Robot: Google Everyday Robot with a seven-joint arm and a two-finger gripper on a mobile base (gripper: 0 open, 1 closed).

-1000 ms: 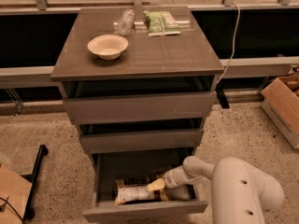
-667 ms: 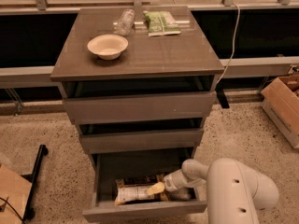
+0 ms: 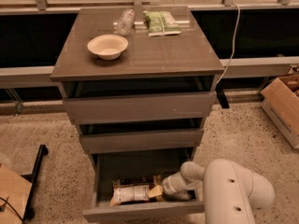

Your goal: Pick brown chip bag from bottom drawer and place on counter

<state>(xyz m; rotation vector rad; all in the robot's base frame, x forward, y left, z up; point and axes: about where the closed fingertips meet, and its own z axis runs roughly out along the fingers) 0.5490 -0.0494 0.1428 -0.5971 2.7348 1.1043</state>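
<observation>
Gripper (image 3: 161, 191), a shade lower in the bottom drawer (image 3: 140, 212) than a second ago, sits against the brown chip bag (image 3: 131, 193) lying just left of it; hold cannot be told, lift seemingly pending.

The robot's one arm (image 3: 236, 192) fills the lower right, a thick white link with a rounded shoulder bulking just behind and to the right of the gripper. From that link a narrower white wrist (image 3: 192, 171) bends down and to the left. At its end the gripper (image 3: 164, 189) sits low inside the open bottom drawer (image 3: 140, 212), pointing left. Its tip is at the tan right end of the brown chip bag (image 3: 132, 192), which lies just to its left. I can't tell whether the tip actually touches the bag.
</observation>
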